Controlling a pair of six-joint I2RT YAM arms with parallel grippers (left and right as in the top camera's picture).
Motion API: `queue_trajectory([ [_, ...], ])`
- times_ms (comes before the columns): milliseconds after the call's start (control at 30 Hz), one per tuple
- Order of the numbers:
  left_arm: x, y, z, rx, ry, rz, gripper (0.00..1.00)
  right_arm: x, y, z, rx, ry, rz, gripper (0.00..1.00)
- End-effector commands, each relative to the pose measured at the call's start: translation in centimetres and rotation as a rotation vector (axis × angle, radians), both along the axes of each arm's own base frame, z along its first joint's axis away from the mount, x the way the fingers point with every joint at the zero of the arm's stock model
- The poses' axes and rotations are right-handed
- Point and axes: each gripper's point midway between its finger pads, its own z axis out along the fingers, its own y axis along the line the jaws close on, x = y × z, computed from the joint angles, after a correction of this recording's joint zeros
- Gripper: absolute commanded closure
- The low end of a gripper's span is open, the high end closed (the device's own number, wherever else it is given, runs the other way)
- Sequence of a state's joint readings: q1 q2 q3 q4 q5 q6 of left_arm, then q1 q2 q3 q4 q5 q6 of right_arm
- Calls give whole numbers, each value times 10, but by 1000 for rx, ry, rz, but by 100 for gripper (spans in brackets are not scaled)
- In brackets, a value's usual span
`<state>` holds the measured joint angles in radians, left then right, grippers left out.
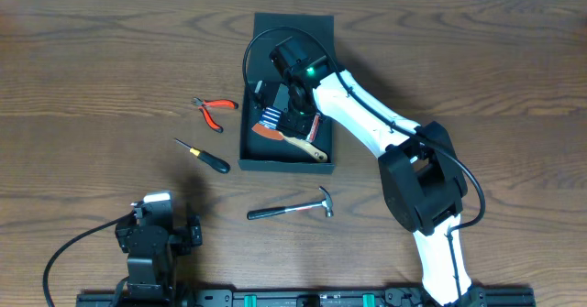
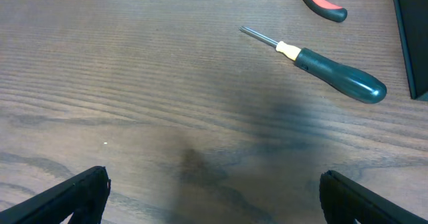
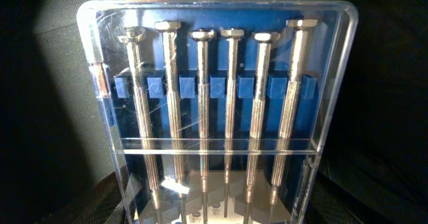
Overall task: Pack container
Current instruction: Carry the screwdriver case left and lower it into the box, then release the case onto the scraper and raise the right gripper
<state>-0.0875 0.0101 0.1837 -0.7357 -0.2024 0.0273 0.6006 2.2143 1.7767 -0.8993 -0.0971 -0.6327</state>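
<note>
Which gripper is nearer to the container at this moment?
Right. The right gripper reaches down inside the container. The left gripper, open, is well apart from the container, on the far side of the screwdriver.

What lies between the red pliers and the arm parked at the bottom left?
A dark-handled screwdriver, seen in the overhead and left wrist views.

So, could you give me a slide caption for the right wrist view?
Clear case holding six slim metal screwdrivers, close up against the dark container.
</note>
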Motion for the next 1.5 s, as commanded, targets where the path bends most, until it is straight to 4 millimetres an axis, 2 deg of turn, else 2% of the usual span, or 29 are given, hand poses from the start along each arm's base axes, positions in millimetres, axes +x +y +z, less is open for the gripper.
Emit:
queue_trajectory([
  [0,-1,3,-5,16,11,8,1,-3,2,0,11,9,-6,41],
  [433,-1,3,-5,16,11,8,1,-3,2,0,11,9,-5,34],
  [733,-1,3,-5,16,11,8,1,-3,2,0,11,9,-5,17],
  [867,-1,3,-5,16,11,8,2,-2,2,0,12,8,-6,1],
  [933,-1,3,-5,16,11,8,1,-2,3,2,15,6,-13,1],
  [1067,-1,3,-5,16,11,8,2,4,8,24,53,-28,-50,1],
  [1267,-1,3,-5,16,11,8,2,6,8,92,132,-138,-49,1],
  [1400,-1,3,-5,16,11,8,1,-12,-3,139,160,-169,-46,1],
  [1467,-1,3,-5,16,11,8,2,-34,-9,155,177,-132,-21,1],
])
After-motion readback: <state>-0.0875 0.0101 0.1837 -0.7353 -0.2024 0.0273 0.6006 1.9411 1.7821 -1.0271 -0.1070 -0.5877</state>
